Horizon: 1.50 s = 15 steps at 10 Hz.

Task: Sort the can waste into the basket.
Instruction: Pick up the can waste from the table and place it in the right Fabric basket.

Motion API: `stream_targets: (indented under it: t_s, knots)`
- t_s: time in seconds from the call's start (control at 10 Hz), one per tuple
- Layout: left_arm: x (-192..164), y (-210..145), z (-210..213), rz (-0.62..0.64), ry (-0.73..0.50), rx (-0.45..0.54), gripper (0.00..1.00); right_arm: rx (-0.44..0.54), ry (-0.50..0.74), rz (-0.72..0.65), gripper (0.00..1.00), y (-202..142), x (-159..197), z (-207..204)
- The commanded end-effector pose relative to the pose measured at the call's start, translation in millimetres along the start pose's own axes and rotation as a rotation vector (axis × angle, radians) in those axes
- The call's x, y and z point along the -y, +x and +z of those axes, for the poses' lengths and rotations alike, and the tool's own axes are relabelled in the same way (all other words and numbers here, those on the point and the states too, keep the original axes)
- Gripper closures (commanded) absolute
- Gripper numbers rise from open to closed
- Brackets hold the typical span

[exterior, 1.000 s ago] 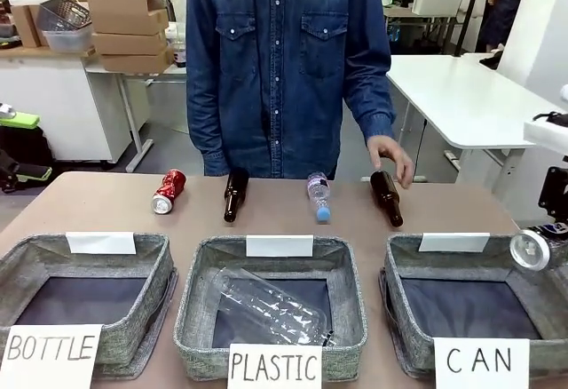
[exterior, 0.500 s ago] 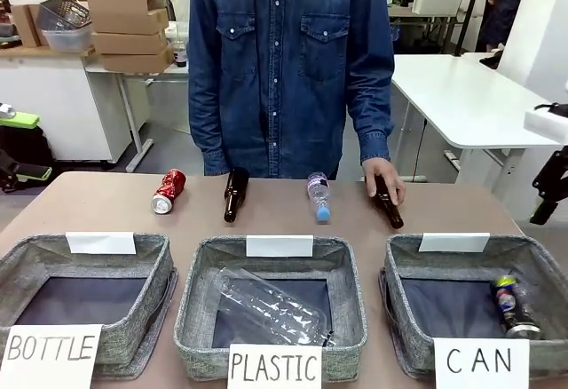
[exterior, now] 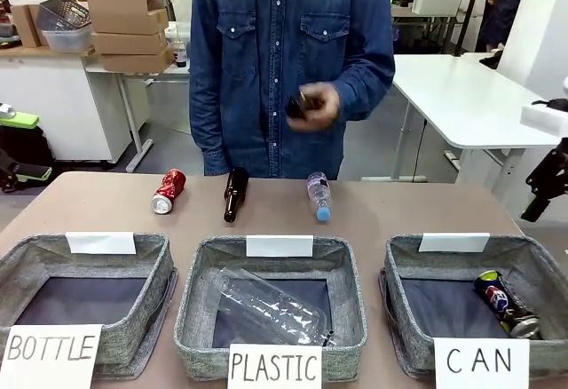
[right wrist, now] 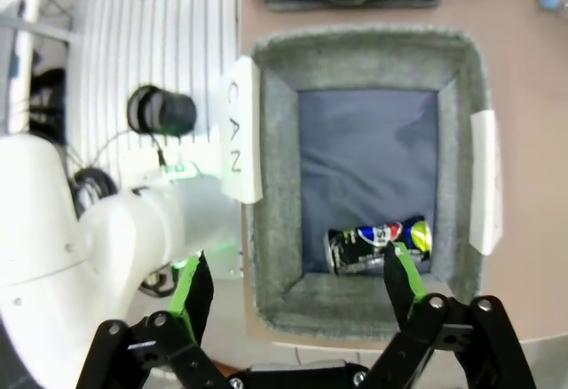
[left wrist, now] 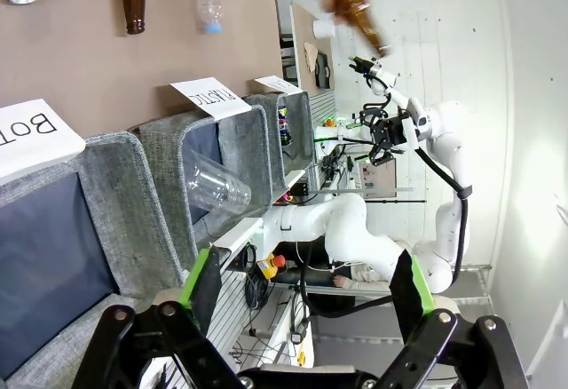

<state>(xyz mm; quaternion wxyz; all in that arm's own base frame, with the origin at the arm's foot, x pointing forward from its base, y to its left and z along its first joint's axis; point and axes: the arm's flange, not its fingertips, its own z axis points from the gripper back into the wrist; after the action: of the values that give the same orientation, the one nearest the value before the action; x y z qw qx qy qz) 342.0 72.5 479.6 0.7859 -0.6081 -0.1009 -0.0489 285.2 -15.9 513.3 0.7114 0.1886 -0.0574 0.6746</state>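
- Front view: small dark blue metal can (exterior: 504,302) lay inside the grey fabric rectangular basket (exterior: 401,260) signed "CAN"; small red metal can (exterior: 168,191) lay on the brown table (exterior: 426,211)
- Left wrist view: left gripper (left wrist: 306,269) fingers stood wide apart, empty
- Right wrist view: right gripper (right wrist: 297,265) fingers stood wide apart, empty, above that basket

The brown table (exterior: 98,202) carries 3 grey fabric baskets: the BOTTLE basket (exterior: 27,260) just ahead of the jaws of the left gripper (left wrist: 302,273), the PLASTIC basket (exterior: 191,300) beyond it, and the CAN basket (right wrist: 275,140) framed between the jaws of the right gripper (right wrist: 295,265). Past them lie 1 red can (exterior: 168,191), 1 brown glass bottle (exterior: 234,194) and 1 clear plastic bottle (exterior: 319,195).
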Motion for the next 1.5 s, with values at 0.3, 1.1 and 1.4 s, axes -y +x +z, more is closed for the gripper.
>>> stream_targets:
  t_s: [0.3,1.1,1.4]
  knots:
    - [1,-1,0,-0.022,-0.004,-0.008,0.0,1.023,0.577,-0.594,0.0,-3,15,67]
    - [1,-1,0,-0.022,-0.004,-0.008,0.0,0.888,0.681,-0.423,0.0,-13,46,60]
    - [1,-1,0,-0.022,-0.004,-0.008,0.0,0.888,0.681,-0.423,0.0,-13,46,60]
